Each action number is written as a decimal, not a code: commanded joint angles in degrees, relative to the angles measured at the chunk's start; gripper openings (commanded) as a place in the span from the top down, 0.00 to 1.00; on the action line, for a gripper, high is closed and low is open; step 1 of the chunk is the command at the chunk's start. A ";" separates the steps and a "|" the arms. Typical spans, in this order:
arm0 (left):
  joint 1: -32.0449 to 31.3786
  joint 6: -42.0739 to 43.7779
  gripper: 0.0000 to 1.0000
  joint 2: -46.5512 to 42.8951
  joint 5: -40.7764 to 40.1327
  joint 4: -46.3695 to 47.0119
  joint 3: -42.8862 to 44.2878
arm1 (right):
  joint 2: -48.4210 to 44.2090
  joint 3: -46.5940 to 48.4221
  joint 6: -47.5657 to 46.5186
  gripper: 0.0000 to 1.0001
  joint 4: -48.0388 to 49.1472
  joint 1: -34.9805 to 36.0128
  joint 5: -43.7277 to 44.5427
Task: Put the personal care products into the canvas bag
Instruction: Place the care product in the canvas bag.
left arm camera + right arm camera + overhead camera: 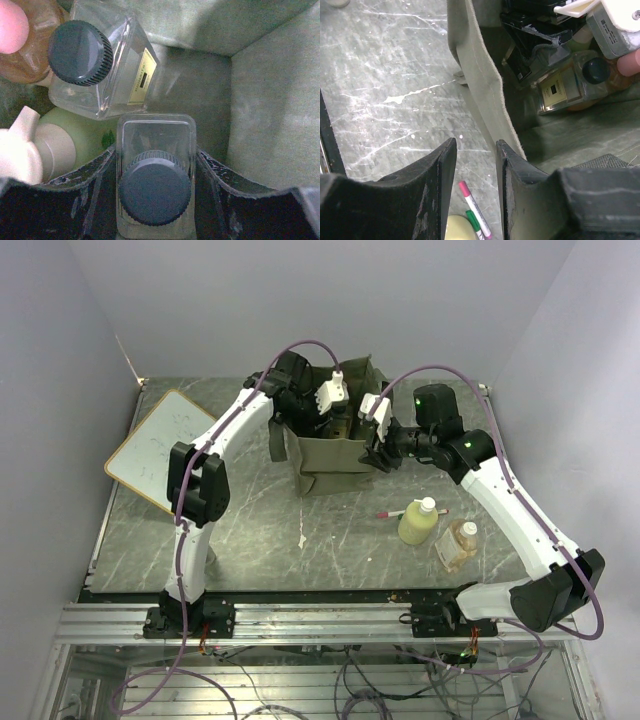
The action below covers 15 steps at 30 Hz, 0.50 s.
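Note:
The olive canvas bag [330, 455] stands open at the table's middle back. My left gripper [340, 420] reaches down inside it, shut on a clear square jar with a black lid [155, 187], one finger against each side. Below it in the bag lie another black-lidded clear jar [95, 65], a yellow-green bottle with a white cap [70, 142] and an orange bottle [30, 55]. My right gripper [476, 145] stands open and empty at the bag's right wall [480, 75], its right finger against the fabric edge. On the table lie a yellow-green bottle [418, 522] and an amber square bottle [457, 545].
A pink-and-white pen [395, 512] and a green-and-white pen lie beside the yellow-green bottle, also under my right gripper. A wood-framed whiteboard [160, 450] lies at the left. Grey walls close in the back and both sides.

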 commanded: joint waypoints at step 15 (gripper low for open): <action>-1.38 2.06 0.79 2.11 0.40 2.53 1.21 | -0.18 1.41 -0.05 0.63 1.42 -0.33 0.86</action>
